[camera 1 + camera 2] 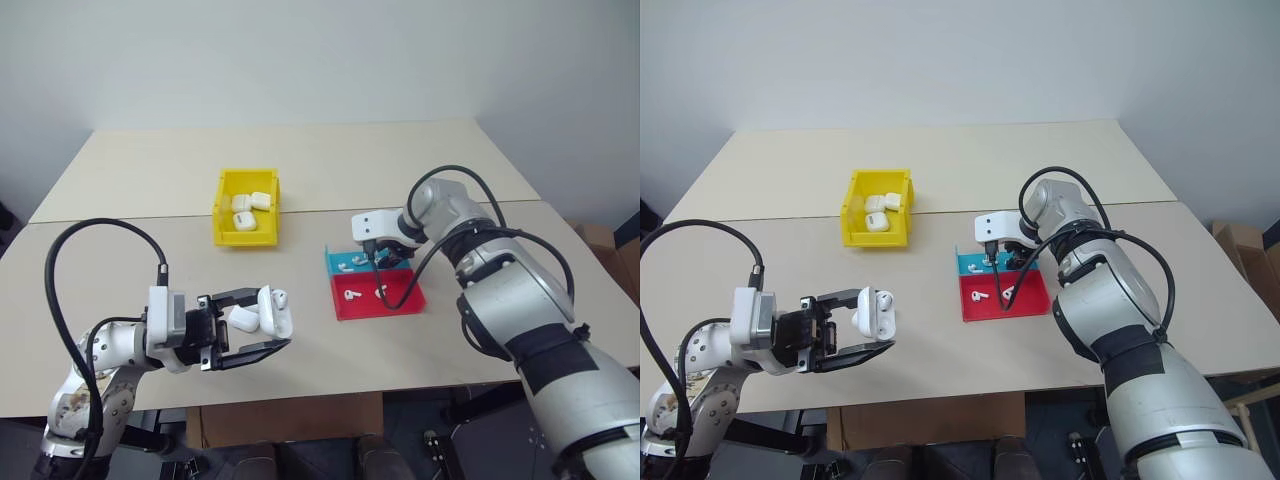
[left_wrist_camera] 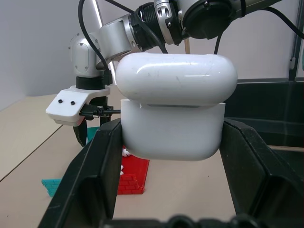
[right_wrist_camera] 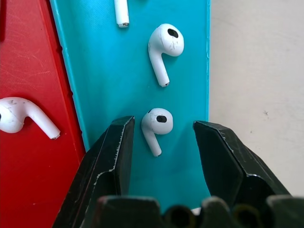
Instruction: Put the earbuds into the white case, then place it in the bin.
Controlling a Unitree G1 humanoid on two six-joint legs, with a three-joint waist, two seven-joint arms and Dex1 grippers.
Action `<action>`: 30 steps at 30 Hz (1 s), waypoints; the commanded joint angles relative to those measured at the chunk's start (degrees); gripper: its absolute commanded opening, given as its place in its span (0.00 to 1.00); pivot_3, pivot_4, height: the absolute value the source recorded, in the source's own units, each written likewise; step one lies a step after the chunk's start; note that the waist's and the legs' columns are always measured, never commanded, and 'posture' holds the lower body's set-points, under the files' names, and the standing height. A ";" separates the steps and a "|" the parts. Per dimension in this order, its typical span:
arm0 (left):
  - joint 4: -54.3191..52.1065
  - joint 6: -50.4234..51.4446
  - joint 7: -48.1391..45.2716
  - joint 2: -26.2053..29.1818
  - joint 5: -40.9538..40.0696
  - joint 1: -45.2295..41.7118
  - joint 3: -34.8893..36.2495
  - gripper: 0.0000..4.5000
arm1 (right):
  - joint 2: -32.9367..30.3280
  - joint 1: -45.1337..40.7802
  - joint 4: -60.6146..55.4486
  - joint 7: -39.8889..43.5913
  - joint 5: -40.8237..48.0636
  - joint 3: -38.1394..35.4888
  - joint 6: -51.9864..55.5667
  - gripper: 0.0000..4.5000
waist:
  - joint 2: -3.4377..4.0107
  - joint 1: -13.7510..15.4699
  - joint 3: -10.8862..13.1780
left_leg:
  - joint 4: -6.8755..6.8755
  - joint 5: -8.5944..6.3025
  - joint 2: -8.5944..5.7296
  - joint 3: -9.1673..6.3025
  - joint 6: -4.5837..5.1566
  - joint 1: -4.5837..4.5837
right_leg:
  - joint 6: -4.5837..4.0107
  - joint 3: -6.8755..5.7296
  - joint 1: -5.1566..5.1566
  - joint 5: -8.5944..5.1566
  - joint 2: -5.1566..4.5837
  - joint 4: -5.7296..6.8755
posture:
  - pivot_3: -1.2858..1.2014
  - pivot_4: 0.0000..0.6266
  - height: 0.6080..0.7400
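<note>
Two grippers: one on each arm, both over a beige table (image 1: 120,160).
Left gripper (image 1: 262,324): black fingers pinching the white case (image 1: 262,312) from both sides, held above the table in front of the robot.
White case, lid: hinged open; in the head views one earbud tip (image 1: 281,296) pokes out of the body beside the raised lid.
White case, left wrist view (image 2: 173,111): seen from the back, lid over body, each finger (image 2: 85,185) pressed against a side wall; the earbud inside is hidden from this side.
Right gripper (image 1: 377,263): pointing steeply down onto the teal half of the tray (image 1: 340,262), fingers spread.
Right gripper, wrist view (image 3: 161,137): the jaws stand apart with one earbud (image 3: 156,123) between them, touching neither finger (image 3: 114,156).
Other earbuds: a second (image 3: 164,47) lies on the teal just past the fingertips; a third (image 3: 23,116) lies on the red half (image 3: 28,180), beside the gripper.
Tray in the head views: red and teal halves side by side, earbuds visible as small white specks.
Bin (image 1: 222,208): yellow, well beyond the left gripper on the table, holding several closed white cases (image 1: 250,210).
</note>
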 commanded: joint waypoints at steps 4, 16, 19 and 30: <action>-2.64 -1.23 0.60 0.46 0.24 -0.46 0.41 0.62 | -0.08 0.25 -0.21 0.32 -0.32 -0.72 -0.77 0.56 | 0.00 0.00 0.00 | 0.00 0.00 0.00 0.00 0.00 0.00 | 0.00 0.00 0.00 0.00 0.00 0.00 | 0.52 0.24 1.00; -3.00 -0.73 1.04 0.67 -0.01 -0.58 0.32 0.62 | -0.01 0.49 -0.34 0.39 -0.50 -0.69 -1.63 0.29 | 0.00 -0.02 0.00 | 0.00 0.00 0.00 0.00 0.00 0.04 | 0.00 0.00 0.04 0.00 0.00 0.00 | 0.52 0.24 1.00; -3.14 -0.64 1.07 0.77 -0.09 -0.48 0.33 0.62 | 0.00 0.50 -0.35 0.34 -0.61 -0.74 -1.70 0.29 | 0.00 -0.03 0.00 | 0.00 0.00 0.00 0.00 0.00 0.06 | 0.00 0.00 0.05 0.00 0.00 0.01 | 0.52 0.24 1.00; -3.09 -0.47 1.58 0.79 0.06 -1.06 0.10 0.62 | 0.00 0.52 -0.36 -0.63 -0.92 -1.01 -1.77 0.29 | 0.00 -0.03 0.00 | 0.00 0.00 0.00 0.00 0.00 0.06 | 0.00 0.00 0.05 0.00 0.00 0.01 | 0.52 0.24 1.00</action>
